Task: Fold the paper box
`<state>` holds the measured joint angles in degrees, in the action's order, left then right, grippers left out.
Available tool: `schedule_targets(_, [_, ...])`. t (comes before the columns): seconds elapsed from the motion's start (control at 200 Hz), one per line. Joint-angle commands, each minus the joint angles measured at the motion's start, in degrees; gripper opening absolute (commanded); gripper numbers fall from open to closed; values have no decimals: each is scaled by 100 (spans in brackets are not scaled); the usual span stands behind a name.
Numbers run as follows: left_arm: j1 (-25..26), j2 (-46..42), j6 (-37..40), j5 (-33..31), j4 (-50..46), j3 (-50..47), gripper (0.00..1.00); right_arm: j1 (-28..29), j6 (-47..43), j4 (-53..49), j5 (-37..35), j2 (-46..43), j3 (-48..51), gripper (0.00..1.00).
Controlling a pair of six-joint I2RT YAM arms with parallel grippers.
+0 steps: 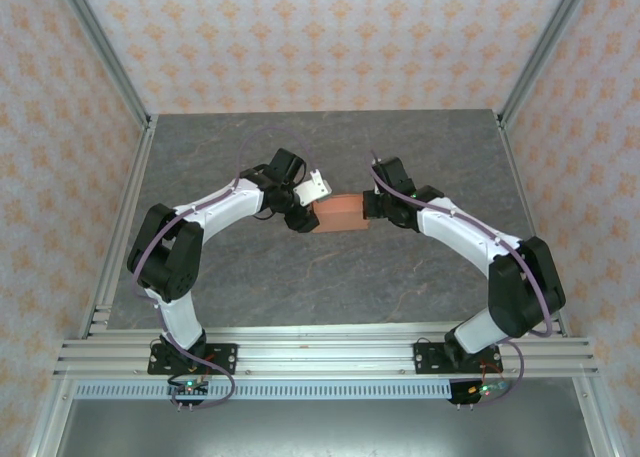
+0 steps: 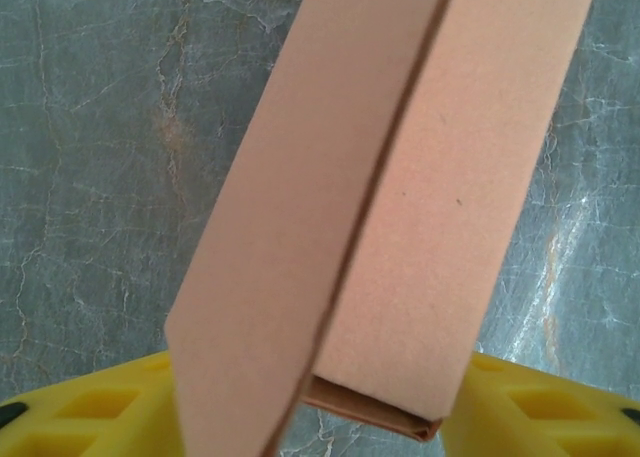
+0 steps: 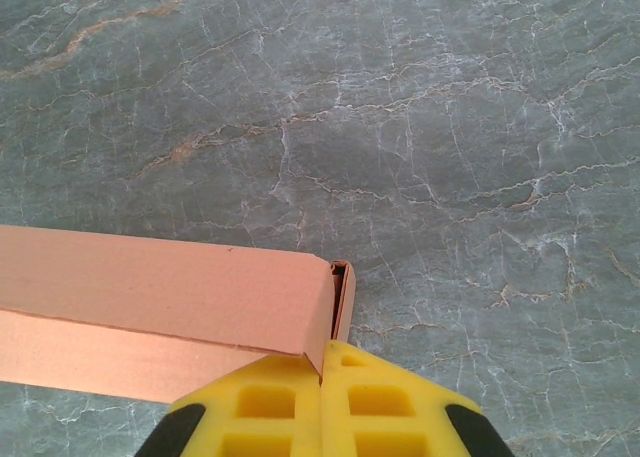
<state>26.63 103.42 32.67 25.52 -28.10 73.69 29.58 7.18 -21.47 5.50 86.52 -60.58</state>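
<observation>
The paper box is a salmon-orange flat rectangular box held above the middle of the table, between both arms. My left gripper is at its left end. In the left wrist view the box runs up between the yellow fingers, with a loose flap covering the left finger's inner edge. The left gripper stands open, with a sliver of gap at the right finger. My right gripper is at the right end. There the right gripper is shut, pinching the end edge of the box.
The grey marbled table is fenced by aluminium posts and patterned walls on three sides. A metal rail carrying both arm bases crosses the near edge.
</observation>
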Motion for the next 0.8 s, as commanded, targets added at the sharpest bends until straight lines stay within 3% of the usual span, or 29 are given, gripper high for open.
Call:
schedule_targets(0.0, [-10,-133,-132,-137,-73,-84,64,12,82,-331,-115,-118,20,0])
schedule_targets(0.586, [-53,-1091,-953,204,362,-710,71,20,125,-401,-80,-31,-103,0])
schedule_targets(0.796, [-53,-1128,-1987,-44,330,-379,56,23,126,-410,-77,-31,-121,0])
